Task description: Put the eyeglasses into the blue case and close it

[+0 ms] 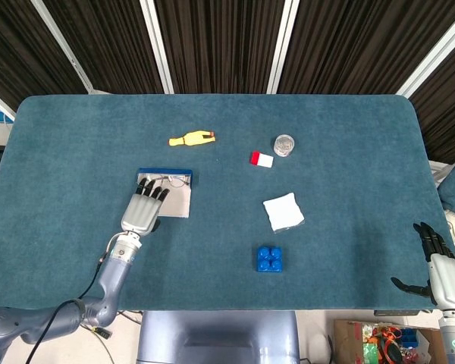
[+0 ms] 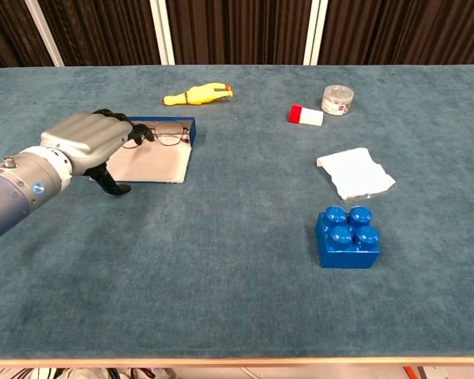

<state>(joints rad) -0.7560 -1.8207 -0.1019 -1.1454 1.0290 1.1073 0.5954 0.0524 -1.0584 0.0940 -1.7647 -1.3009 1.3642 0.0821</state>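
The glasses (image 2: 164, 134) are lying in the open case (image 2: 153, 162); the left hand (image 2: 89, 140), released and down at the case, should be flipping the lid gently.

Even, bright overhead lighting; soft, short shadows on the desk (image 1: 326, 129); both views sharp, no glare.

Head view overhead, chest view low; same table (image 1: 341, 258).
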